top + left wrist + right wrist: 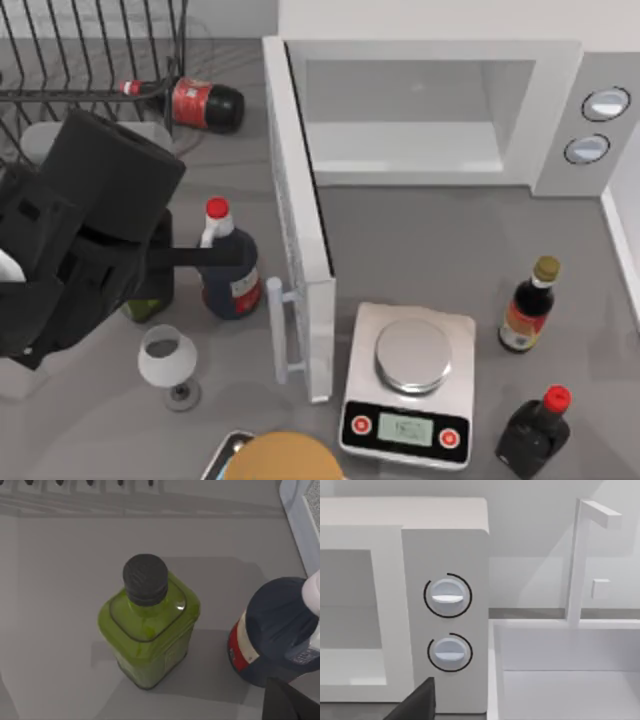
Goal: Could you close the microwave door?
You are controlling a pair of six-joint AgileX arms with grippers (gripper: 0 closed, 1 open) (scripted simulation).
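The microwave door (298, 215) stands open; the left gripper (235, 257) (finger spread: cannot tell) approaches its outer face. Next: push it shut toward the microwave (440, 110).

On my left wrist cam I'm looking down at a green square-shouldered glass bottle (149, 639) w/ a black round cap (145, 579), standing upright on the grey tabletop (50, 605). Just beside it, not touching, sits a dark bottle (272, 630) w/ a red-and-white label and a white neck. A pale grey-white rounded edge (299, 520) cuts across one corner; can't tell what it belongs to. A dark fingertip (290, 702) pokes in at another corner. Row of dark bar ends (90, 482) along the far edge, shadows under them.
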